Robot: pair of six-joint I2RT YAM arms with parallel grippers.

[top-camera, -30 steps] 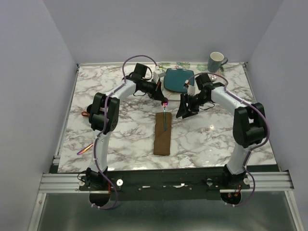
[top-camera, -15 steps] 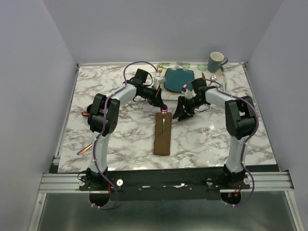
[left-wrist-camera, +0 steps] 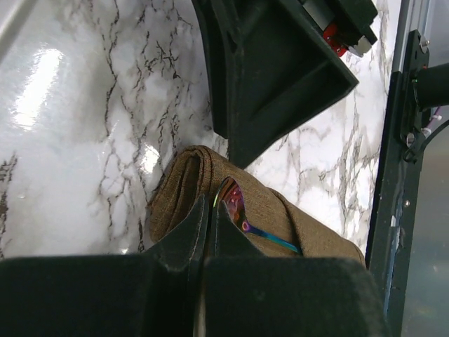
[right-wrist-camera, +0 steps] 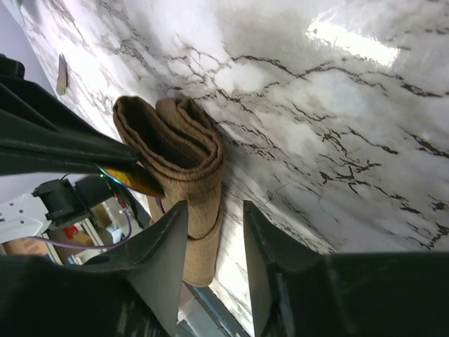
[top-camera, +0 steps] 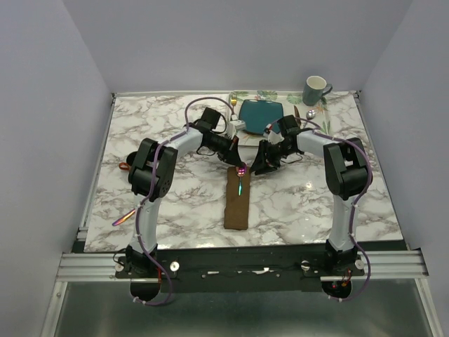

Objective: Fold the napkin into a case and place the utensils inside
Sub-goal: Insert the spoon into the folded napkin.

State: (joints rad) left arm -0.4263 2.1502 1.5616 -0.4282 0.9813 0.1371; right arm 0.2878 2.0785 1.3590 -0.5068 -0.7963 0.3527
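Gleaming iridescent utensil (top-camera: 240, 184), soft folded napkin (top-camera: 237, 210)

You have two arms: left arm (top-camera: 158, 165), right arm (top-camera: 344, 168). One brown napkin (top-camera: 237, 207). Iridescent utensils you can count: two. That's one utensil on napkin's far end (top-camera: 240, 184) and one utensil near table's left edge (top-camera: 123, 218). One teal plate (top-camera: 260, 114). One mug (top-camera: 316, 89). One leaf-print placemat (top-camera: 261, 95). One marble table (top-camera: 309, 203).
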